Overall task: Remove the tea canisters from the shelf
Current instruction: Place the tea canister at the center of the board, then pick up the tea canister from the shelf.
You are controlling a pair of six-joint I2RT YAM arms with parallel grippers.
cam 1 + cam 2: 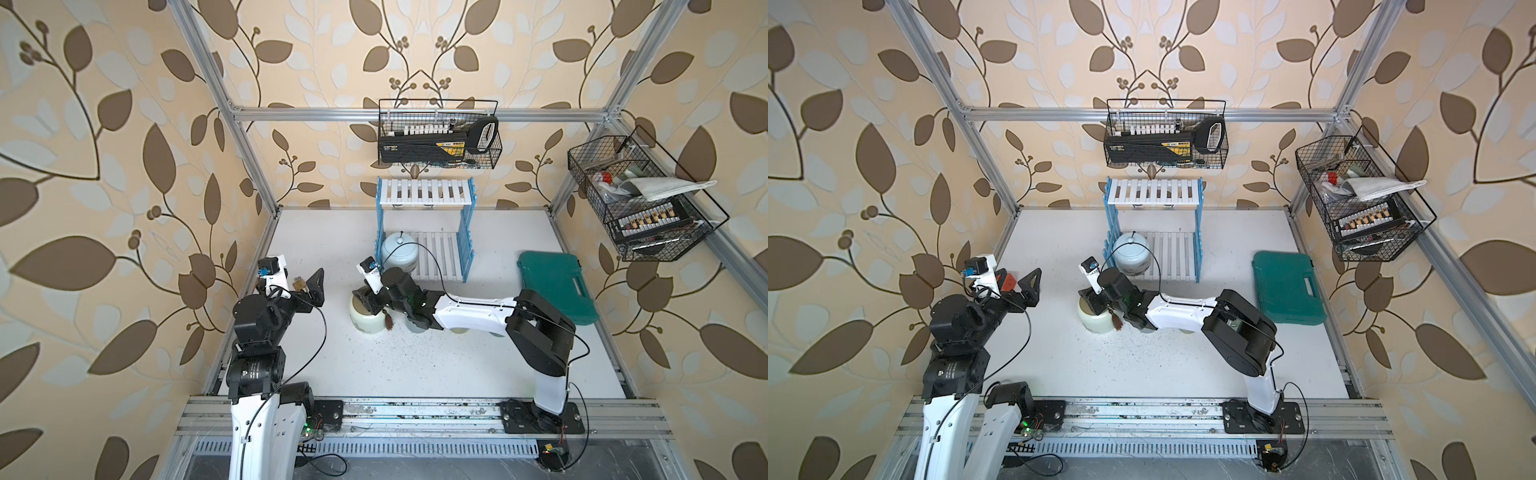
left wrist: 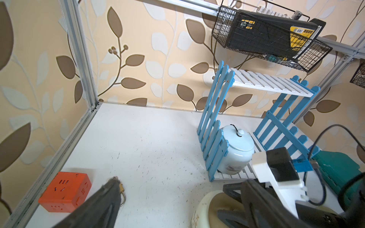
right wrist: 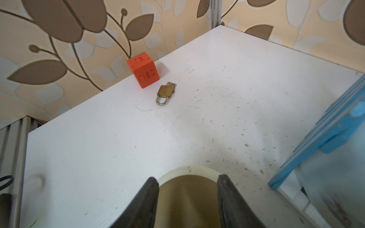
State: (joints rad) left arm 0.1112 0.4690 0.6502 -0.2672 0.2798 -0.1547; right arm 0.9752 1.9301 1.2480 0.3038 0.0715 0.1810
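The shelf (image 1: 426, 193) (image 1: 1152, 191) (image 2: 272, 83) stands at the back of the table, its top board bare. A pale blue tea canister (image 1: 397, 251) (image 1: 1131, 253) (image 2: 237, 150) sits at the left end of its lower board. A cream canister (image 1: 368, 324) (image 1: 1096, 322) (image 2: 203, 209) with a brown lid (image 3: 187, 197) stands on the table in front of the shelf. My right gripper (image 1: 365, 299) (image 1: 1090, 299) (image 3: 187, 181) hangs over it, jaws apart on either side of the lid. My left gripper (image 1: 305, 286) (image 1: 1021, 286) (image 2: 169, 187) is wide open and empty at the table's left.
An orange socket cube (image 2: 65, 191) (image 3: 143, 70) and a brass padlock (image 3: 165, 92) lie by the left wall under the left gripper. A green case (image 1: 557, 286) lies at the right. Black wire baskets (image 1: 438, 137) (image 1: 636, 199) hang on the back and right walls.
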